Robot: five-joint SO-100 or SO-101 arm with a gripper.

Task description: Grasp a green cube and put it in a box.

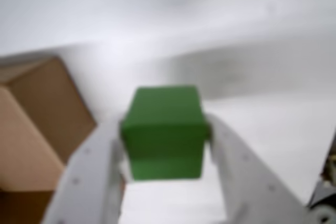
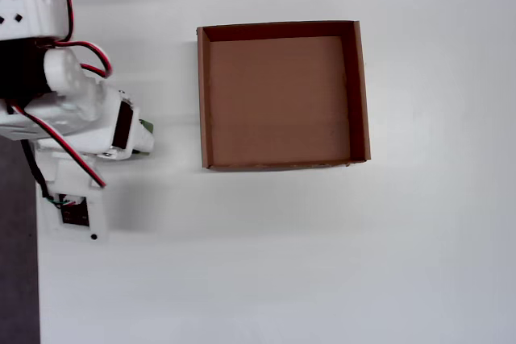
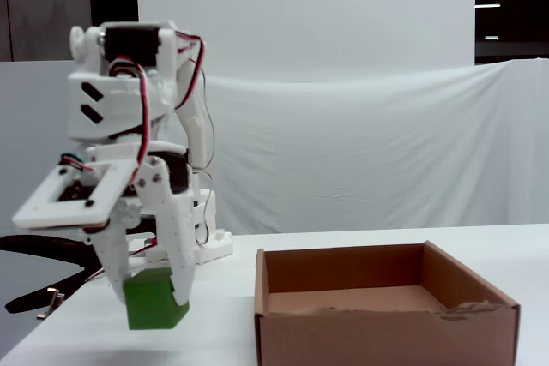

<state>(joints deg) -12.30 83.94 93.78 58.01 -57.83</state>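
Clearly, my gripper (image 3: 153,302) was clamped on the green cube (image 3: 154,301), its two white plastic fingers (image 1: 86,174) pressing the cube's opposite faces, and in the fixed view the cube hung above the white table (image 3: 214,332), just left of the box (image 3: 377,332) and apart from it. Inside the box (image 2: 282,94) lay nothing but its own flat brown floor, enclosed by four low upright cardboard walls in a shallow open square. Solid, matte and bright green, the cube (image 1: 165,132) showed slightly rounded edges in the blurred wrist view, with a box corner (image 1: 31,135) at lower left.
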